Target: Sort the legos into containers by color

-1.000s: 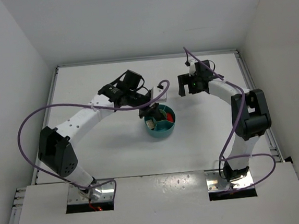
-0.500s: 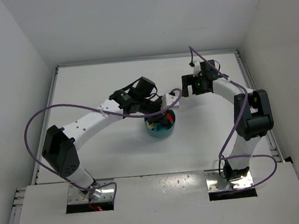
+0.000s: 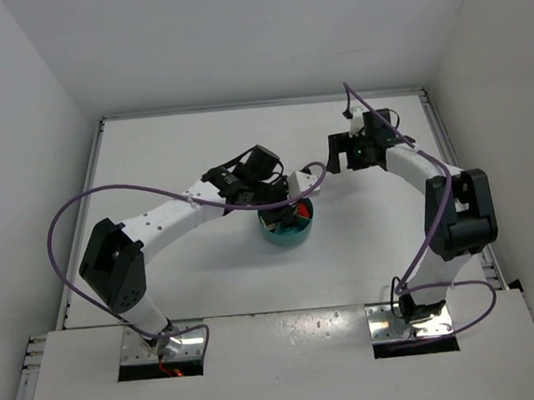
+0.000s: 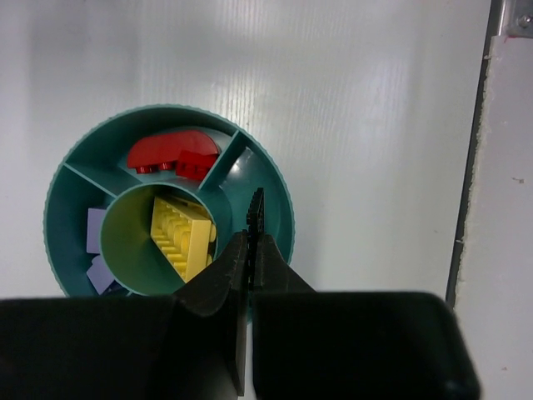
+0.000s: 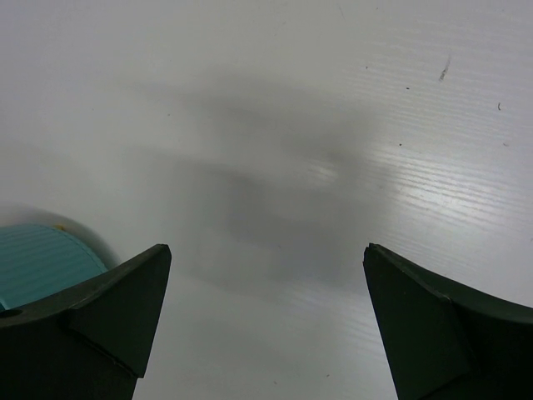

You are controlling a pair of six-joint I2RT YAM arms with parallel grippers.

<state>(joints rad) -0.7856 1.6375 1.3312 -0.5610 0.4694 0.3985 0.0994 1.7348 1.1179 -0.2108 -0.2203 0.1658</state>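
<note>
Black-fingered, the left gripper (image 4: 248,250) fills the near edge of its wrist view, jaws pressed together on a thin black lego (image 4: 256,212) held on edge just over the teal dish (image 4: 283,250). Under the piece lies a bare wedge (image 4: 250,171) on the dish's right side, which is probably the compartment meant for black and has nothing in it yet. Beyond it the sorting looks largely done: a yellow brick (image 4: 179,237) sits in the central cup (image 4: 125,246), with lavender pieces (image 4: 96,242) to its left and red bricks (image 4: 171,154) at the far side. Farther out, the right gripper (image 5: 266,250) hangs spread wide, holding nothing, over the white table (image 5: 333,125). No bricks can be seen waiting outside the dish — the top view shows the table around it bare.
</note>
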